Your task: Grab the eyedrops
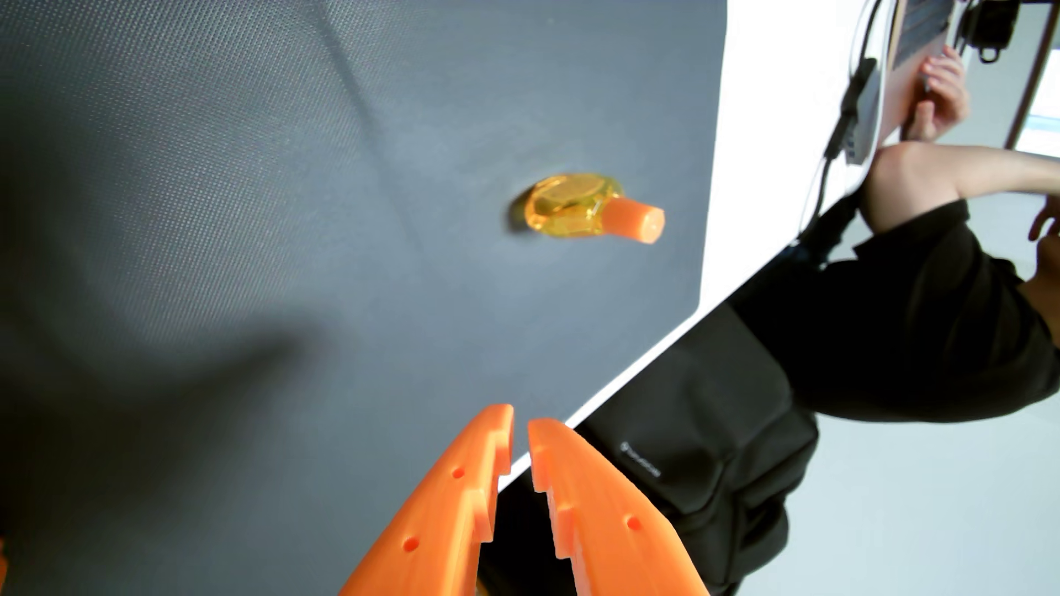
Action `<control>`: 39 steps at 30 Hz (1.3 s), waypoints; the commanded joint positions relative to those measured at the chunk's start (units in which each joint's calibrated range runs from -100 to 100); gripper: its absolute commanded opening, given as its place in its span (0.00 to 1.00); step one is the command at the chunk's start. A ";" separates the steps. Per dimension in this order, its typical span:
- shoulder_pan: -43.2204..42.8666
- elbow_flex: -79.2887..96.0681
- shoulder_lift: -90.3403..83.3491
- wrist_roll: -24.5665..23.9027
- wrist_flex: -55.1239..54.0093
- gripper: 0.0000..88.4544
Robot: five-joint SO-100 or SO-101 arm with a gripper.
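A: Wrist view, biggest first. Surface?

B: Dark grey textured mat [229,229], covers most of the left and middle, a crease running down near the top. White table [763,143] edge strip to its right.

A: Off the table?

B: Person in black clothing [918,332] at right, bare arm [946,172] bent, a hand [940,97] up top by cables. Black bag [688,458] below the table edge, lower middle-right.

A: Gripper?

B: Orange gripper [520,427] comes in from the bottom edge. Jaws nearly together, thin gap at the tips, nothing between them. Tips sit over the mat's lower right corner.

A: Target?

B: Eyedrops [573,209], small amber see-through bottle standing upright on the mat, upper right of centre. Orange cap [636,220] points up, rightward in frame, toward the table strip. Well apart from the gripper, up-frame from the tips.
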 commanded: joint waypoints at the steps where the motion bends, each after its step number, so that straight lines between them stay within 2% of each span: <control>1: -0.16 -9.54 7.18 0.68 2.30 0.01; 16: -0.08 -25.57 27.90 6.70 3.25 0.01; 24: 1.75 -35.66 37.58 6.12 8.53 0.01; 29: 5.57 -39.71 40.30 2.14 8.96 0.01; 35: 5.90 -43.49 43.78 2.41 8.87 0.01; 39: 5.82 -46.10 49.30 5.28 7.66 0.01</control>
